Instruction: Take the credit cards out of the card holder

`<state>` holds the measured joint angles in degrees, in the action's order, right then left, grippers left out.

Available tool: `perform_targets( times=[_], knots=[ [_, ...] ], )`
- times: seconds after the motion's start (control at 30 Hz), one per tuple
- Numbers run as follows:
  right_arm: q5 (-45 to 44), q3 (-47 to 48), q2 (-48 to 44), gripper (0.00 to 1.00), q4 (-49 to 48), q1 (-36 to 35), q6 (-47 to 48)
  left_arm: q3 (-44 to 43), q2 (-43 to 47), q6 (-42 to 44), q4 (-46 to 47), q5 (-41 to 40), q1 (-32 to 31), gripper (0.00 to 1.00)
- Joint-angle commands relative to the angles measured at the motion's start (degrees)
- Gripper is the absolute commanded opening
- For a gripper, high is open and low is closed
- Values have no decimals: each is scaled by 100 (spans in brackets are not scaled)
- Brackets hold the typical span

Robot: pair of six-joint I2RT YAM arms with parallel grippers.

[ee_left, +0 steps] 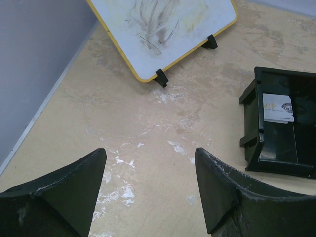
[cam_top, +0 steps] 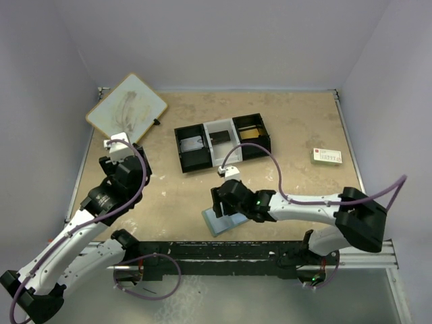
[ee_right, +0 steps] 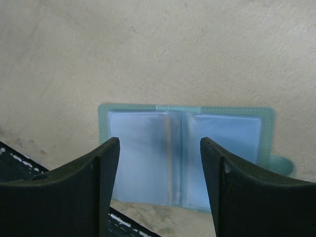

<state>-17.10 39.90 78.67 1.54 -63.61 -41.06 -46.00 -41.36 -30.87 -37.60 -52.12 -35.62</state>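
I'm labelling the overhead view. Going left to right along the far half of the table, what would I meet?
small whiteboard → black-and-white three-compartment tray → white box with red and green print

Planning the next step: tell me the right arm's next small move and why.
Probably lift the right gripper straight up and clear. It hangs open over the card holder, which lies spread with pockets that look empty, while a pale card and a gold card already lie in the tray.
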Motion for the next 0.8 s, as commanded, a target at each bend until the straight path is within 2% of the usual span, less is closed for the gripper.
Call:
perform_targets(
  times=[0.0,0.57,0.77],
  knots=[
    [-441,500,376,69,296,-319,-206,-115,48,-66,34,-242,37,70],
    [6,841,1277,69,247,-485,58,-124,16,-59,32,-247,37,70],
    [-73,825,1381,61,291,-496,-71,-129,-16,-33,43,-238,37,70]
  ],
)
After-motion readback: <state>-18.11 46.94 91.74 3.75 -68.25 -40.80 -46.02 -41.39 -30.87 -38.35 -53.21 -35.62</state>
